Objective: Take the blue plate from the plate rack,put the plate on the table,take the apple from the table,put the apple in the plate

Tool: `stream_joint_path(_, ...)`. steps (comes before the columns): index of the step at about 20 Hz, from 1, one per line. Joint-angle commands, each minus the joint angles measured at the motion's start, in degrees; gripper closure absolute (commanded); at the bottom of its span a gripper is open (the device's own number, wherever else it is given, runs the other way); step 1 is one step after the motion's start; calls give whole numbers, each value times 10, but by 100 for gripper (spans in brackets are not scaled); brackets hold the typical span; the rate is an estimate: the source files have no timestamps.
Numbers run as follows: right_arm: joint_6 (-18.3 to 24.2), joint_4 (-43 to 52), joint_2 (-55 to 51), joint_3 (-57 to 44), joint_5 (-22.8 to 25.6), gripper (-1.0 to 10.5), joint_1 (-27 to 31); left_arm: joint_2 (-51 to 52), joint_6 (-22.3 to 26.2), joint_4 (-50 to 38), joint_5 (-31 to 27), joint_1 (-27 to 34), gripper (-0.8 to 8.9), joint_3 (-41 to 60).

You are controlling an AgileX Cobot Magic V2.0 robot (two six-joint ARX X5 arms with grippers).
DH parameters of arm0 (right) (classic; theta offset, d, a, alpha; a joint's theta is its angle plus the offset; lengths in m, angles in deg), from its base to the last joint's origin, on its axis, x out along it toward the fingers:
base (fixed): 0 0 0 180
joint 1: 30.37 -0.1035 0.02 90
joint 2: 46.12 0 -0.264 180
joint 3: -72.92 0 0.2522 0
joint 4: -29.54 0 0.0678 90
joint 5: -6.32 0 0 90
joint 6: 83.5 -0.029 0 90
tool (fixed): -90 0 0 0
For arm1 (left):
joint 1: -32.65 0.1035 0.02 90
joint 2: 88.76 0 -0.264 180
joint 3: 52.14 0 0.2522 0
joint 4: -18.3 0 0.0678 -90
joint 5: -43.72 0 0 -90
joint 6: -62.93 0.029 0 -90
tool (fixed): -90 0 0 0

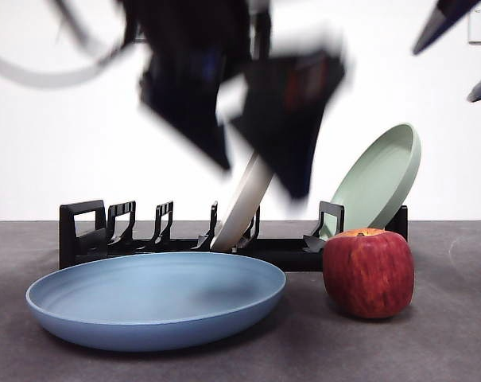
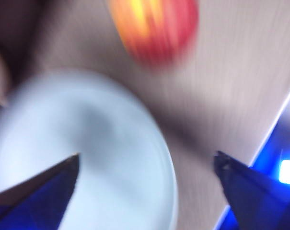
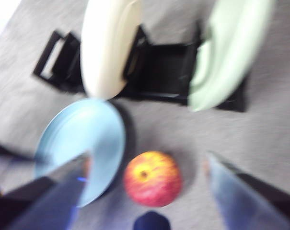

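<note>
- Now the large round matte light-blue plate (image 1: 157, 306) lies flat on the dark grey table (image 1: 447, 342), before the long black slotted plate rack (image 1: 89, 231).
- Just beside it stands the dark red apple (image 1: 369, 272), apart.
- Left gripper (image 2: 147, 165) hangs above, jaws spread, holding nothing.
- Right gripper (image 3: 147, 160) likewise gapes over the apple.
- Cream plate (image 1: 242, 203) and sage-green plate (image 1: 379, 177) lean in the rack.

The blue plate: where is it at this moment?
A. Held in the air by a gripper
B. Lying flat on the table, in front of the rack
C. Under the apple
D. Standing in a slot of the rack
B. The blue plate lies flat on the table in front of the rack, and the apple stands beside it, not on it.
</note>
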Motion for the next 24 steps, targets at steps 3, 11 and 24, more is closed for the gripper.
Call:
stream_joint_path(3, 11, 2, 31, 3, 22, 431, -82, 90, 7, 57, -7, 63, 343, -100)
stream_joint_path(11, 27, -2, 198, 54, 227, 337, -246, 213, 22, 196, -77, 252, 343, -281)
stream_joint_path(24, 41, 2, 400, 68, 267, 830, -259, 319, 19, 277, -77, 302, 344, -293)
